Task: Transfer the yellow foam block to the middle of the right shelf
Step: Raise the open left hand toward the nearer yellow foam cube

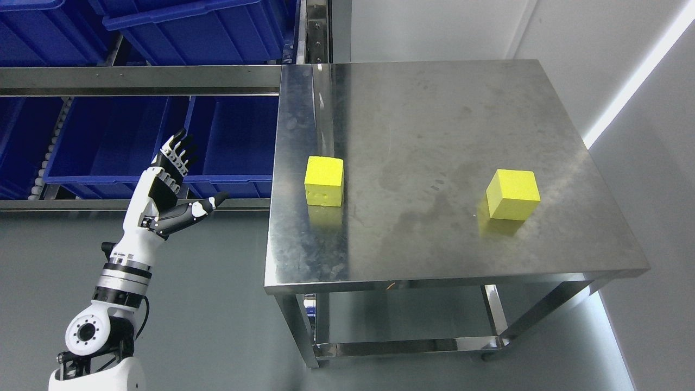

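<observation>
Two yellow foam blocks on the steel table point(434, 108), and I can't tell from the task line which one is meant. Nearer candidate is the left block point(324, 181), sitting close to the table's left edge; the right block point(512, 194) sits well toward the table's right side, turned a bit off square. My left hand point(172, 182) is raised off the table's left edge, fingers spread, thumb out, holding nothing, well apart from both blocks. Right arm not in view. Blue bins point(163, 141) on a rack sit behind the table's left edge; no shelf to the right that I can see. Handling guess: foam, so light and soft, will squash under a hard squeeze, matte faces should grip fine. I'd take it across two opposite side faces, thumb on one, fingers on the other, light pressure only.
</observation>
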`<state>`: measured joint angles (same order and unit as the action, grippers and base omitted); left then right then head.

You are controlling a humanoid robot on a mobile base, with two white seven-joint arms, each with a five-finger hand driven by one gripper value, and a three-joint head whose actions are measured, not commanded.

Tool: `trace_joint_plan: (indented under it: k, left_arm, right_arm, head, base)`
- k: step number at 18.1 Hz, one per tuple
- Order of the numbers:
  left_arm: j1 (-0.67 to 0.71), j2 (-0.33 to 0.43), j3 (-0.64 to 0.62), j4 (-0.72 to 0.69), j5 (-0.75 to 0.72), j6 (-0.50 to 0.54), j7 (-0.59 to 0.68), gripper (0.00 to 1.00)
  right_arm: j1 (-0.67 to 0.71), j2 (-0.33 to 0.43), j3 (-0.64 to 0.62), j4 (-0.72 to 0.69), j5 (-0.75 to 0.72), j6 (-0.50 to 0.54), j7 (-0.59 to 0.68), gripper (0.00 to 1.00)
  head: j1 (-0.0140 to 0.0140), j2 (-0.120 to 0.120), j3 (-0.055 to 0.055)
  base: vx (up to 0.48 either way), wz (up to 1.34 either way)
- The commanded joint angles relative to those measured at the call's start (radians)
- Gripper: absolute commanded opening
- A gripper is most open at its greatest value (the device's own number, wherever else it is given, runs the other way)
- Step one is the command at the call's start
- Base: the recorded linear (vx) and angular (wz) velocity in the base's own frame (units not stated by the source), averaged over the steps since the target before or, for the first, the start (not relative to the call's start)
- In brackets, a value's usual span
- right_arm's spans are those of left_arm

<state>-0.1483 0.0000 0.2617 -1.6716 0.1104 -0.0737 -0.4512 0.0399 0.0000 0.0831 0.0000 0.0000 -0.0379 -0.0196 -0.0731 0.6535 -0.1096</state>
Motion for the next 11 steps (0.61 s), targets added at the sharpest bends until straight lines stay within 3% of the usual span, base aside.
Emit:
trace_joint_plan:
  k: [1, 11]
  left_arm:
    - [0.009, 0.017, -0.025, 0.003, 0.0, 0.0, -0.001, 1.0]
    - [0.015, 0.017, -0.048, 0.001, 0.003, -0.014, -0.07, 1.0]
  right_arm:
    - [0.0, -0.017, 0.0, -0.017, 0.008, -0.007, -0.005, 1.0]
    - [0.0, -0.017, 0.001, -0.017, 0.008, -0.007, -0.005, 1.0]
  head:
    - [0.0, 0.0, 0.0]
    - [0.0, 0.0, 0.0]
  base:
    - [0.0, 0.0]
    - [0.0, 0.0]
